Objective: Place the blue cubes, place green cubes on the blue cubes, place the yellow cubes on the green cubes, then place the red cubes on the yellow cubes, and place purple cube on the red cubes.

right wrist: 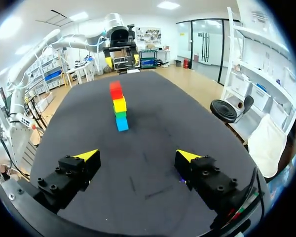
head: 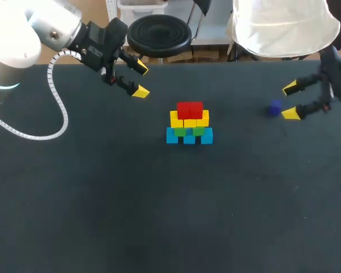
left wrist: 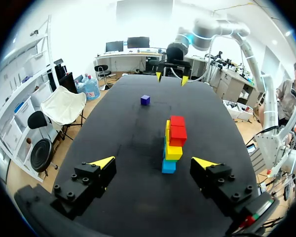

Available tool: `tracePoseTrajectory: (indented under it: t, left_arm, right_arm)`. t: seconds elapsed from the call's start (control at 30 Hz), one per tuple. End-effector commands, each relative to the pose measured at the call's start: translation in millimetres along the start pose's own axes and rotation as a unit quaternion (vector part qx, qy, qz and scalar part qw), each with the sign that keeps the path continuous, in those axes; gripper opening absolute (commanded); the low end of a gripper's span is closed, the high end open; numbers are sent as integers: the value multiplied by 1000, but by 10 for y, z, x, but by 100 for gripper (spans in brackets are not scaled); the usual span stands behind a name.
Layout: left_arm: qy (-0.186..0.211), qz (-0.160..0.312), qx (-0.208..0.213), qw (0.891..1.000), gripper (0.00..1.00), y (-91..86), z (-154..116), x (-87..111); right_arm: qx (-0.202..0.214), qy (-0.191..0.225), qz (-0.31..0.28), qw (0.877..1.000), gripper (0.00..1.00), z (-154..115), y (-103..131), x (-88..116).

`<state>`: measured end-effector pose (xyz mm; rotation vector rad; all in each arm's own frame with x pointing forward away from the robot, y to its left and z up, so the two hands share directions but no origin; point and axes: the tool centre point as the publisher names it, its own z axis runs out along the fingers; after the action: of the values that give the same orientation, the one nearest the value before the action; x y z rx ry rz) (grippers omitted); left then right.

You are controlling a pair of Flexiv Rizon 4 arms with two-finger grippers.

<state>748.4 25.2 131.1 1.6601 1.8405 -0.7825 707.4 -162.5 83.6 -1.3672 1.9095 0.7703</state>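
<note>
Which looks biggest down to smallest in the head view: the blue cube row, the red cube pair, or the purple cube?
1. blue cube row, widest
2. red cube pair
3. purple cube, a single cube and clearly the smallest

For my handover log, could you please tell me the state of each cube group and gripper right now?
Blue cubes: bottom row, on black table.
Green cubes: on the blue cubes.
Yellow cubes: on the green cubes.
Red cubes: topmost, on the yellow cubes.
Small purple cube: loose on table, unstacked.
Left gripper: open, empty.
Right gripper: open, empty, near purple cube.
</note>
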Motion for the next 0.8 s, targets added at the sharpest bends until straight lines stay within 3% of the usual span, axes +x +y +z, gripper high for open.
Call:
tracePoseTrajectory:
  t: [0.03,0.2,0.67,0.8]
  left_arm:
    - [1,0,1,1000,100,11,1,0]
    - [1,0,1,1000,100,11,1,0]
    - [1,0,1,1000,100,11,1,0]
    - [1,0,1,1000,100,11,1,0]
  right_arm:
    - [-12,-5,1,1000,100,69,-214,103]
    - [-12,-2,21,1000,100,75,-326,191]
    - [-12,-2,21,1000,100,75,-326,191]
    - [-20,-2,17,1000,100,192,-418,286]
